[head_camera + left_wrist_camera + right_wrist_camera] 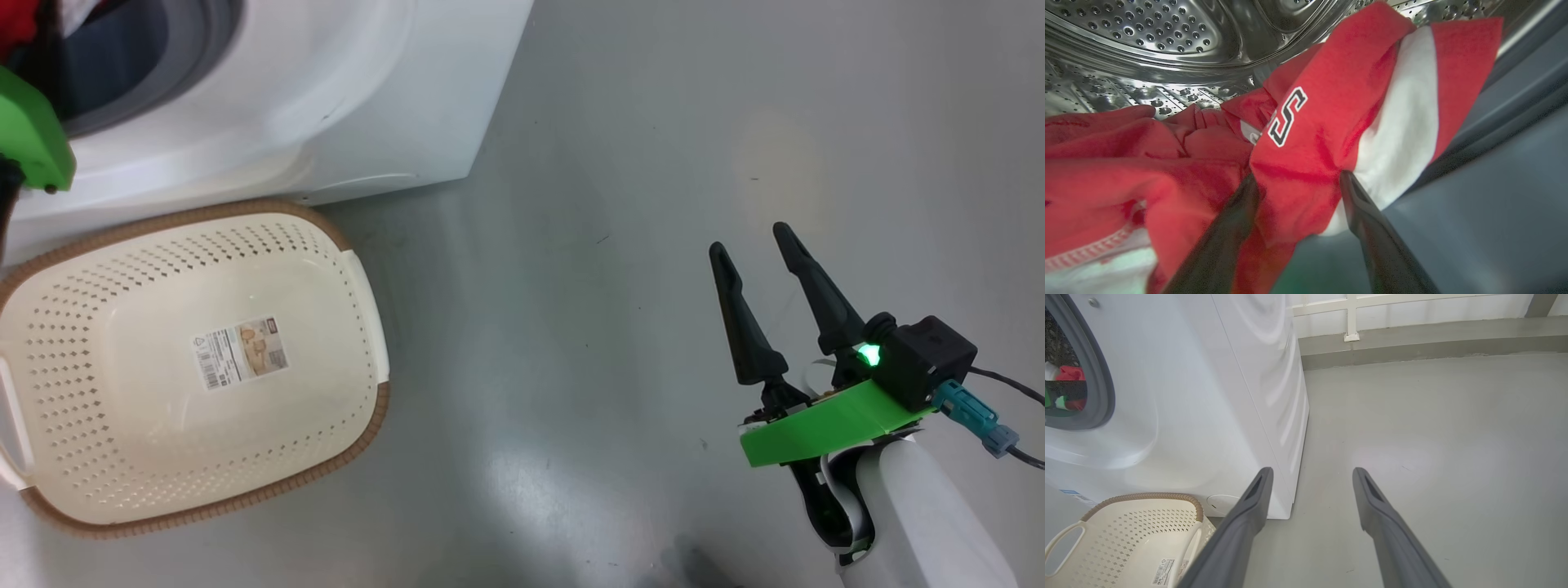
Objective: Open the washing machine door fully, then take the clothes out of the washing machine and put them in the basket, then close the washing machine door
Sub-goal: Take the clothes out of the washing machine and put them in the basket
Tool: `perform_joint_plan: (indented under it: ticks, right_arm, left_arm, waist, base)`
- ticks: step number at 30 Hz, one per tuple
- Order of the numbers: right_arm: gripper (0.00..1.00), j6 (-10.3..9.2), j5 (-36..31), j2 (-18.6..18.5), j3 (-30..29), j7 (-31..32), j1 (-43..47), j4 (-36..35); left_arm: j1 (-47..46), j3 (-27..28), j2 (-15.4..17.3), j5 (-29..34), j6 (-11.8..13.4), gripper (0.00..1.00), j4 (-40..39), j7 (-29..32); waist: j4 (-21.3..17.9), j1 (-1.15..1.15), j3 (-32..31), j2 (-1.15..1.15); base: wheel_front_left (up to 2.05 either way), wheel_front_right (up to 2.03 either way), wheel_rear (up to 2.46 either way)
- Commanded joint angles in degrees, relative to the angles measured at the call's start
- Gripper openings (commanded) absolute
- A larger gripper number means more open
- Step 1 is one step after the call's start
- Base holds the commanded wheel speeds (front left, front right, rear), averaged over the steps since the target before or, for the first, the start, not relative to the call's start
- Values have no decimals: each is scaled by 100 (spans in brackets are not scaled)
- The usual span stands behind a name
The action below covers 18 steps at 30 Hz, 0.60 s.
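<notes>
Inside the drum (1147, 32) of the washing machine (326, 98) — unloading barely begun.
Left gripper (1299, 177), jaws wide, straddles a fold of the clothes (1331, 102) without clamping; right gripper (751, 239) hangs open over the floor (612, 163); basket (245, 211) empty — transfer and door closing remain.
</notes>
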Motion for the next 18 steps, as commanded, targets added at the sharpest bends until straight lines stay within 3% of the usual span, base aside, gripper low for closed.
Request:
perform_joint_plan:
  ticks: [1,2,4,11,18]
  right_arm:
    - [100,35,34,10,118,-36,24,-155]
    - [100,35,33,10,118,-36,26,-160]
    - [100,35,32,10,120,-36,34,-162]
    - [100,35,8,10,88,-36,69,-146]
    - [100,35,-62,10,36,-36,139,-101]
  left_arm:
    - [-114,20,307,-68,9,98,-47,-42]
    - [-110,-27,308,-92,9,45,-34,-51]
    - [-101,-114,304,-147,9,0,-13,-69]
    - [-40,-354,236,-404,9,0,19,-308]
    - [200,-251,91,-753,9,0,26,-652]
  waist:
    - [-6,0,-5,0]
    - [-8,0,-9,0]
    - [-8,0,-26,0]
    - [45,0,-158,0]
    - [155,0,-449,0]
  base:
    - [0,0,0]
    - [0,0,0]
    - [0,0,0]
    - [0,0,0]
    - [0,0,0]
